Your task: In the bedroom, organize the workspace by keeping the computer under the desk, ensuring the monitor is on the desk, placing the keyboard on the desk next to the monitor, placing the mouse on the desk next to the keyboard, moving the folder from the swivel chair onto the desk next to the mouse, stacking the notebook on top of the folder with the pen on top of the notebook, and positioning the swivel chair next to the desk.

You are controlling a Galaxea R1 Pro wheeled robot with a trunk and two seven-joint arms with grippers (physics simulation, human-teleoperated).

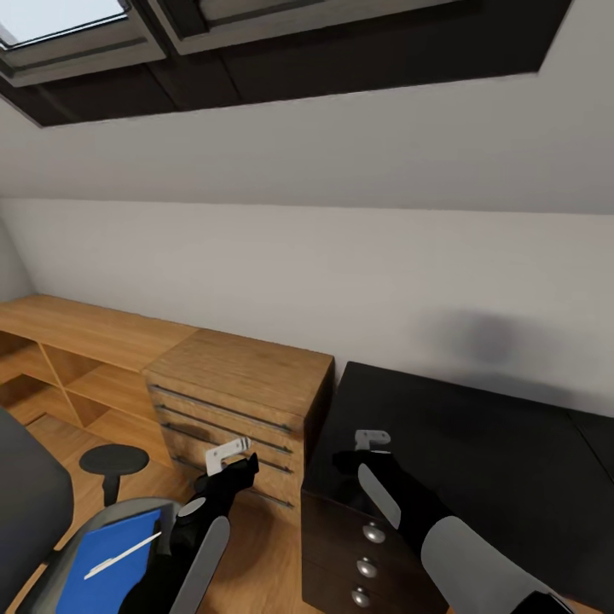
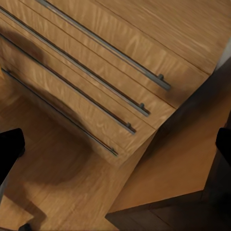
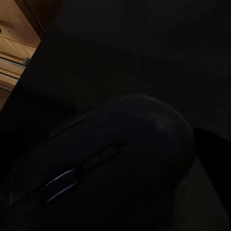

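My right gripper (image 1: 362,462) hangs over the near left corner of the glossy black desk (image 1: 486,443). In the right wrist view the black mouse (image 3: 113,159) sits right against the camera above the desk top (image 3: 144,43), with the gripper shut on it and one dark finger (image 3: 212,151) beside it. Lower left, the grey swivel chair (image 1: 30,503) carries the blue folder (image 1: 115,563) with the white pen (image 1: 122,554) lying on it. My left gripper (image 1: 243,467) is open and empty beside the chair. Notebook, keyboard, monitor and computer are out of view.
A light wood dresser (image 1: 243,384) with long bar handles (image 2: 103,45) stands between the chair and the desk, with low wooden shelving (image 1: 77,341) to its left. The desk's drawer unit has round silver knobs (image 1: 373,533). The chair's black armrest (image 1: 112,461) stands near my left arm.
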